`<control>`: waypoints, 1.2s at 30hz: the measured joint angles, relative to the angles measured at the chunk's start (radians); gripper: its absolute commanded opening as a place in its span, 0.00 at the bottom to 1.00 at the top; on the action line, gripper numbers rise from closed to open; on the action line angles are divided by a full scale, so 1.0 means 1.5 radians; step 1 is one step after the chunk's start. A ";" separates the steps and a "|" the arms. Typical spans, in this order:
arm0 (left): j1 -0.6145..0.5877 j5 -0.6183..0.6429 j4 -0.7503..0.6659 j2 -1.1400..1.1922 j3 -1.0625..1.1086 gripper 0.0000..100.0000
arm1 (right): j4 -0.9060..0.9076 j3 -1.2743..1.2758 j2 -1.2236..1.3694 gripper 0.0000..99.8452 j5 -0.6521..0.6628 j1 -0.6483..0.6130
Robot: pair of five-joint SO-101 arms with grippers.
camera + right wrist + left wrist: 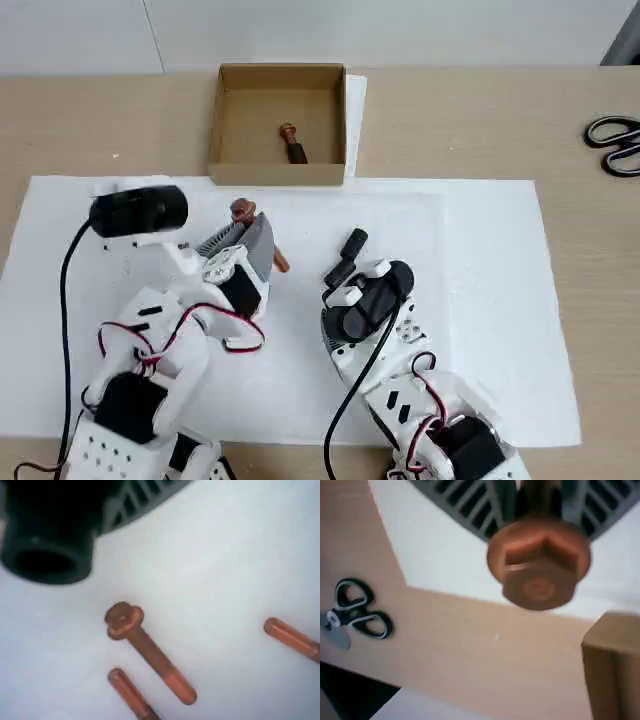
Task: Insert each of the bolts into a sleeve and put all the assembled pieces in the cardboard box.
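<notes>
My left gripper [250, 228] is shut on a copper bolt [244, 210], just in front of the cardboard box [225, 120]. The left wrist view has the bolt's hex head [538, 565] sticking out between the grey fingers [465, 500]. A short way to its right, my right gripper [347, 258] is shut on a black sleeve [355, 240], whose open end [47, 547] faces the right wrist camera. Below that sleeve, a loose bolt [147, 652] lies on the white paper beside two more copper shanks [130, 695] [292, 639]. One assembled bolt and sleeve [292, 143] lies inside the box.
A large white paper sheet [480, 290] covers the table in front of the box. Black scissors [615, 145] lie at the far right edge and appear as scissors [355, 615] in the left wrist view. A box corner [615, 665] is close to the left wrist camera.
</notes>
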 measured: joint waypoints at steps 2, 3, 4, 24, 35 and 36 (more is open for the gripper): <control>0.017 -0.006 -0.004 -0.013 0.000 0.01 | 0.000 0.000 0.000 0.00 0.000 0.000; 0.029 -0.007 -0.004 -0.017 0.000 0.01 | 0.000 0.000 0.000 0.00 0.000 0.000; 0.038 -0.009 -0.004 -0.018 0.000 0.01 | 0.000 0.000 0.000 0.00 0.000 0.000; 0.094 -0.009 0.060 -0.019 -0.044 0.01 | 0.000 0.021 0.000 0.00 0.011 0.000; 0.094 -0.009 0.079 -0.019 -0.024 0.01 | -0.012 0.019 0.000 0.00 0.014 -0.019; 0.094 -0.009 0.079 -0.019 -0.024 0.01 | -0.012 0.018 0.000 0.00 0.014 -0.031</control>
